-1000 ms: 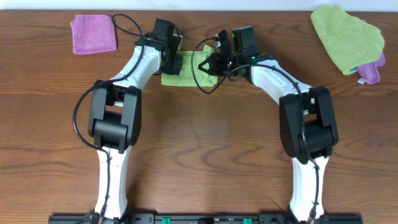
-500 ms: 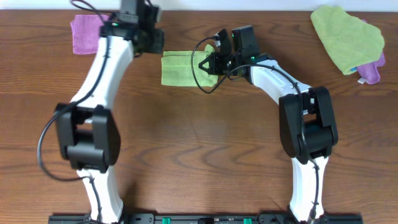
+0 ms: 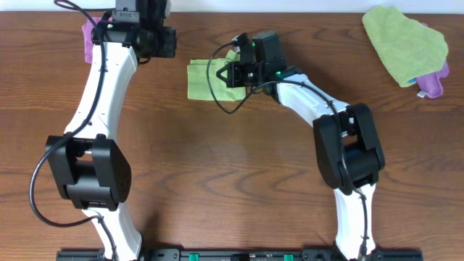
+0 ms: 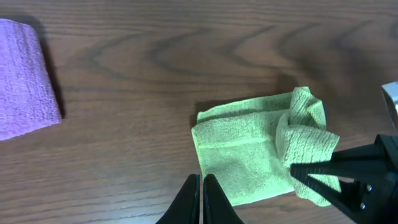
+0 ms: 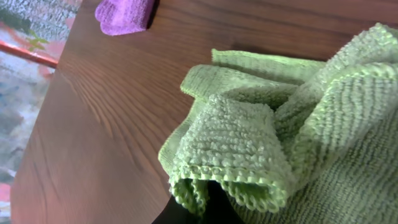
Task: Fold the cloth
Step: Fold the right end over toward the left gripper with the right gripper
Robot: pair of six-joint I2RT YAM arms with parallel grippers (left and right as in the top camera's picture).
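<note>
A small light-green cloth (image 3: 204,80) lies partly folded on the wooden table at the back centre. My right gripper (image 3: 233,71) is shut on its right edge and holds that edge lifted and bunched over the cloth; the pinched hem fills the right wrist view (image 5: 236,162). In the left wrist view the cloth (image 4: 249,149) lies flat with the raised flap on its right side. My left gripper (image 4: 202,199) is shut and empty, hovering off the cloth's left edge, near the back left of the table (image 3: 161,43).
A folded purple cloth (image 3: 88,36) lies at the back left, partly under my left arm, and shows in the left wrist view (image 4: 25,81). A crumpled green cloth (image 3: 402,40) on a purple one (image 3: 433,83) lies at the back right.
My left gripper rose and swung away to the back left. My right gripper moved left, carrying the cloth's right edge over.
</note>
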